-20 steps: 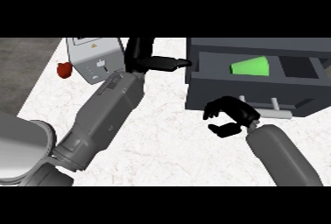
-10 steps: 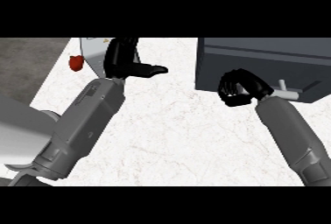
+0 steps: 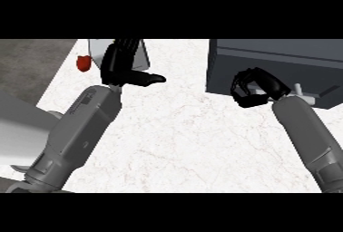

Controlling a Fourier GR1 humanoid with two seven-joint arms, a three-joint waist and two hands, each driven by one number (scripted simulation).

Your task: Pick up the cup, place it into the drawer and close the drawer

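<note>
In the head view, the left hand (image 3: 122, 61) stood near the top edge with its fingers straight and close together, pointing away from the robot, and its thumb stuck out sideways toward the view's right. It held nothing. Its fingers overlapped a pale box (image 3: 96, 47) at the far edge of the surface (image 3: 188, 136); whether they touched it could not be told. A small red object (image 3: 83, 63) sat just left of that hand, beside the box.

The right hand (image 3: 253, 88) was against the dark front of the drawer (image 3: 281, 63), fingers curled in toward the palm with part of a pale handle visible inside them. The pale handle (image 3: 301, 92) stuck out from the drawer's front just to the right of the hand, and ran behind it, with its left part showing within the curled fingers.

The drawer unit filled the upper right corner. Its long side ran left to right across the view, and its front faced the robot. No open compartment showed, and the front looked flush with the body. The cup was out of sight, so its place and its lean could not be told.

Both grey forearms came up from the lower edge, the left forearm (image 3: 77, 131) slanting right, the right forearm (image 3: 305, 129) slanting left.
</note>
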